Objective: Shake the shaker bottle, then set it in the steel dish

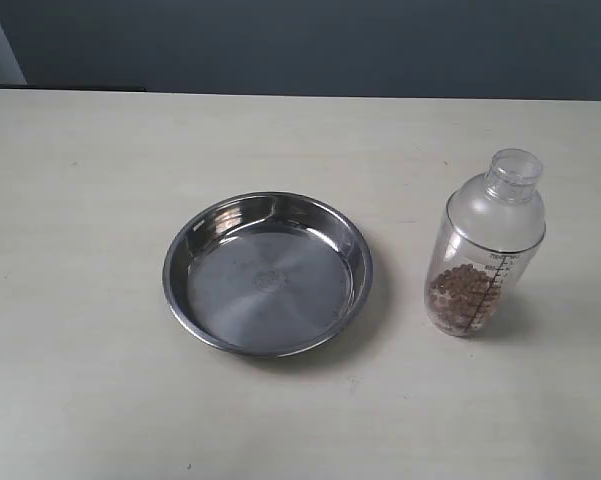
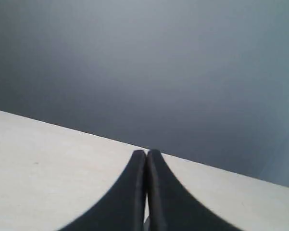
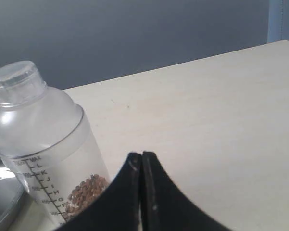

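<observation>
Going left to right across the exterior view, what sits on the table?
steel dish → shaker bottle, standing upright on the table apart from the dish.

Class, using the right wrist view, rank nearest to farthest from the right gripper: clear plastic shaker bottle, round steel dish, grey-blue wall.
1. Clear plastic shaker bottle, beside the right gripper.
2. Round steel dish, behind the bottle.
3. Grey-blue wall, beyond the table.

Soft even light, mild glare on the steel dish (image 1: 268, 275), faint shadow beside it, wrist views slightly blurred
</observation>
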Robot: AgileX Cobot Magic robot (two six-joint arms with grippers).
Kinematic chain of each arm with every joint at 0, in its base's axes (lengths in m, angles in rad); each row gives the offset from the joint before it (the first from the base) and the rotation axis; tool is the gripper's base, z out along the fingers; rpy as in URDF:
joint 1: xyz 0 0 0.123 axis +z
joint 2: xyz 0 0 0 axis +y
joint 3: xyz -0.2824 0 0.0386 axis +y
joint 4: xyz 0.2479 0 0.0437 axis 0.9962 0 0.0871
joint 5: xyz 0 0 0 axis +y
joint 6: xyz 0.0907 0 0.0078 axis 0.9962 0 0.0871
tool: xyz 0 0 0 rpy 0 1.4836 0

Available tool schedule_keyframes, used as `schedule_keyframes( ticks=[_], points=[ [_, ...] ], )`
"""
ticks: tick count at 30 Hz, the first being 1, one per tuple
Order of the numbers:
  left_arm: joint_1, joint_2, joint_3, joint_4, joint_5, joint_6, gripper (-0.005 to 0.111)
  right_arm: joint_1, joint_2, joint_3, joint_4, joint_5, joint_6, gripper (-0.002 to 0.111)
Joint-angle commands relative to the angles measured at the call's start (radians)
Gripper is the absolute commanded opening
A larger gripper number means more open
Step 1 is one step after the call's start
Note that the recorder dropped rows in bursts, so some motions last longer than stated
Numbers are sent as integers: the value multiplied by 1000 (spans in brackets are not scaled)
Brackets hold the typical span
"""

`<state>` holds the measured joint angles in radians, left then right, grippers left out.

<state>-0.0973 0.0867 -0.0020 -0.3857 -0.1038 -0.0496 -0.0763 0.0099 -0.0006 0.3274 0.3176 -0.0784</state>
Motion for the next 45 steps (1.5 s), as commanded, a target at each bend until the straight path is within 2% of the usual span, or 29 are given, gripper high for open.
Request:
schedule_keyframes(
  ticks=[1,4,6,8,9,14,17,19,22,24,27,30,34,37,45],
  points=[
    [-7,-4,-22,52,-66,-145,1,-3,-5,1,0,-13,-5,-1],
    [-7,34,-103,372,-131,-309,1,-3,-5,1,0,-13,-5,-1],
    [-7,109,-145,678,-275,-477,1,-3,-5,1,0,-13,-5,-1],
    [-7,214,-191,889,-399,-580,1,-3,-5,1,0,-13,-5,-1],
    [-7,284,-223,935,-421,-612,1,-3,-5,1,0,-13,-5,-1],
    [-7,643,-381,963,-540,-627,1,-3,-5,1,0,-13,-5,-1],
    [-7,863,-473,1099,-658,-637,1,-3,-5,1,0,-13,-5,-1],
    [-7,986,-519,1182,-694,-701,1,-3,-5,1,0,-13,-5,-1],
    [-9,1122,-544,1216,-751,-750,1,-3,-5,1,0,-13,-5,-1],
    [-35,1194,-551,1206,-780,-750,1,-3,-5,1,-2,-13,-5,-1],
    [-120,1304,-587,1203,-780,-710,1,-3,-5,1,-2,-13,-5,-1],
    [-205,1393,-628,1071,-751,-596,1,-3,-5,1,-2,-13,-5,-1],
    [-267,1464,-689,1078,-798,-567,1,-3,-5,1,-2,-13,-5,-1],
    [-308,1502,-730,1052,-767,-567,1,-3,-5,1,-2,-13,-5,-1],
    [-363,1555,-798,1055,-751,-547,1,-3,-5,1,0,-13,-5,-1]
  ],
)
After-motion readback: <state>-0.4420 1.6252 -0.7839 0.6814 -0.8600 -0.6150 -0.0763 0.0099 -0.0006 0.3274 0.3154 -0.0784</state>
